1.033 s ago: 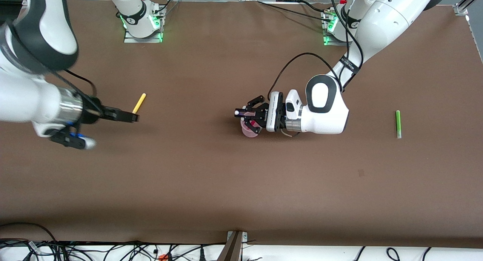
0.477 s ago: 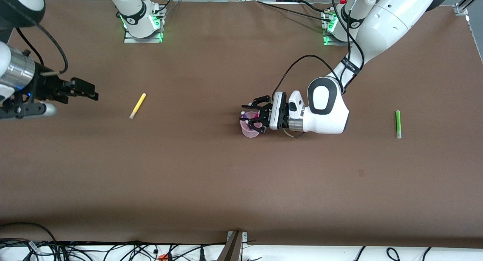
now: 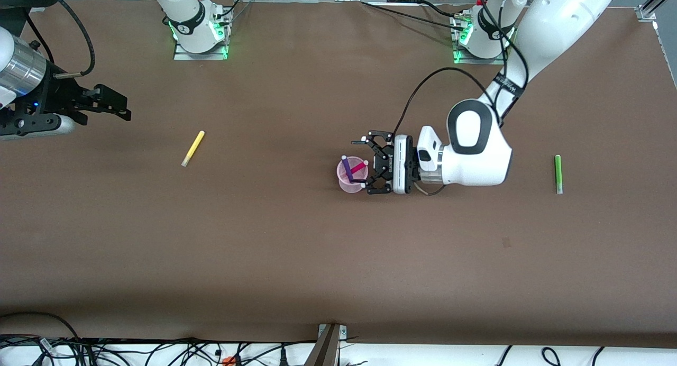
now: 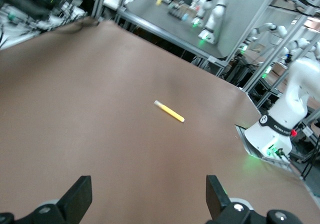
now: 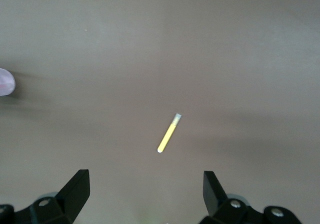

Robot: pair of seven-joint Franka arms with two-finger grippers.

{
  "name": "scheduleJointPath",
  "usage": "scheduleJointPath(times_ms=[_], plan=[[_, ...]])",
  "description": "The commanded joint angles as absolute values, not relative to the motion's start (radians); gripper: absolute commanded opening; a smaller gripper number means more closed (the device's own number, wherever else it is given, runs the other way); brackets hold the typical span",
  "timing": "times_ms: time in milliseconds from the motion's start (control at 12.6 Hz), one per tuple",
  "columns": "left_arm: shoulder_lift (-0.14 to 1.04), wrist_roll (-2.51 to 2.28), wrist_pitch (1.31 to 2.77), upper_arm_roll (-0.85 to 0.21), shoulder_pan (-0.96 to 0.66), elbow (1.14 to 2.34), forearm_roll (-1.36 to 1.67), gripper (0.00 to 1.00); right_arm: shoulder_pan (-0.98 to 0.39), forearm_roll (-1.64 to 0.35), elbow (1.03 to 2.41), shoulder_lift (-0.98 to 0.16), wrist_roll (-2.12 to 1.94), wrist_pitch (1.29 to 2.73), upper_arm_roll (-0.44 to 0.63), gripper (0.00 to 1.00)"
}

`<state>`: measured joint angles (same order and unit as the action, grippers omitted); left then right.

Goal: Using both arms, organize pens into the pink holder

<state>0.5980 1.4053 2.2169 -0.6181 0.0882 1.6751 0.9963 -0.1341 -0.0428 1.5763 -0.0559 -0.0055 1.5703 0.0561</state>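
The pink holder stands near the middle of the worktop, and I read two pens leaning inside it, the purple pen and the magenta pen, crossed against the rim because each is longer than the cup is deep. At the holder's three o'clock in the front view I have the left tool just beside the rim, jaws spread wide and empty; its wrist view, with both fingers standing far apart, looks out over bare brown surface toward the yellow pen. That yellow pen lies flat toward the right arm's end, at the holder's nine o'clock and well apart from it, its pale end pointing toward the front camera. The green pen lies flat at the holder's three o'clock, toward the left arm's end. My right tool hangs open and empty near the worktop's edge at ten o'clock, its wrist camera framing the yellow pen. I judge the task half done.
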Motion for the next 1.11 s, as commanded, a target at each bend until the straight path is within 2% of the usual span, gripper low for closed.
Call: scheduleJointPath(times_ms=[0, 159, 477, 715, 795, 1033], plan=[[0.577, 1.031, 2.165, -0.614, 0.095, 1.617, 0.817, 1.00, -0.143, -0.005, 1.566, -0.047, -0.020, 1.582, 0.060, 1.00], [0.580, 0.767, 2.053, -0.583, 0.095, 1.527, 0.589, 1.00, -0.153, 0.003, 1.555, -0.048, -0.011, 1.578, 0.058, 1.00], [0.580, 0.378, 1.674, -0.539, 0.100, 1.317, 0.340, 1.00, -0.144, 0.008, 1.531, -0.048, -0.006, 1.575, 0.061, 1.00], [0.516, 0.188, 1.544, -0.531, 0.097, 1.293, 0.033, 1.00, -0.150, 0.009, 1.531, -0.048, -0.006, 1.574, 0.055, 1.00], [0.462, 0.128, 1.530, -0.526, 0.092, 1.295, -0.025, 1.00, -0.150, 0.009, 1.531, -0.048, -0.006, 1.574, 0.054, 1.00], [0.402, -0.014, 1.421, -0.433, 0.091, 1.260, -0.132, 1.00, -0.150, 0.008, 1.531, -0.048, -0.008, 1.572, 0.055, 1.00]])
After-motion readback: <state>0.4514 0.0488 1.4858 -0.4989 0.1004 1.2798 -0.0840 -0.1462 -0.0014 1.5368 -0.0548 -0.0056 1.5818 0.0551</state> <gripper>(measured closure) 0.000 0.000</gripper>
